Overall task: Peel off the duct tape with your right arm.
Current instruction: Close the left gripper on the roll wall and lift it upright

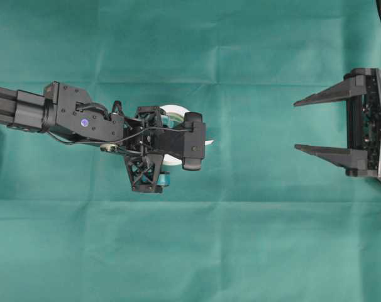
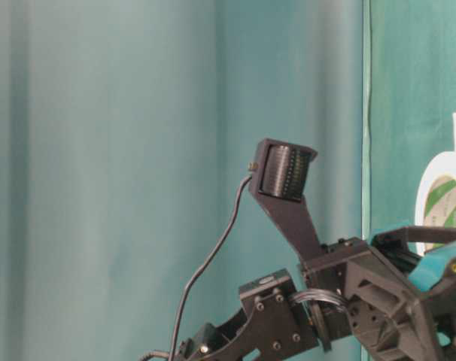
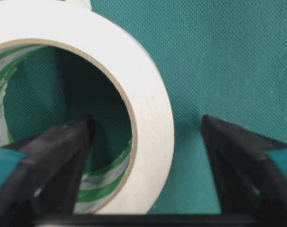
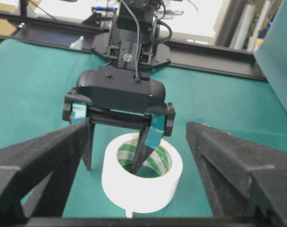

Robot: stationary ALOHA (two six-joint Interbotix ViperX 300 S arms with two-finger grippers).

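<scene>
Left hand (image 4: 116, 142) hangs point-down over the duct tape (image 4: 141, 177), with one teal-padded finger (image 4: 152, 137) dipped inside the roll's core and the other outside the wall, so the wall sits between the jaws. From the left wrist view there is daylight on both sides of that wall: the jaws are partly spread and not clamped, so the roll is straddled, not held. It lies flat on the green-draped bench (image 1: 190, 251), directly under this hand.

Right hand (image 1: 316, 124) waits well apart from the roll, off to the far side of the bench, its two plain black fingers spread wide and holding nothing. Its own camera looks straight at the roll between those fingers.

By my reading the task has barely begun. The bracing grip is only being set up; it looks like the left hand is meant to pin the roll while the right does the peeling. A short white strip end (image 4: 128, 213) shows at the roll's edge nearest the right hand, untouched. Left to do: clamp the wall, bring the right hand in, pinch that tab, and draw it off.

No containers are in view; the roll's core holds only the left finger.
</scene>
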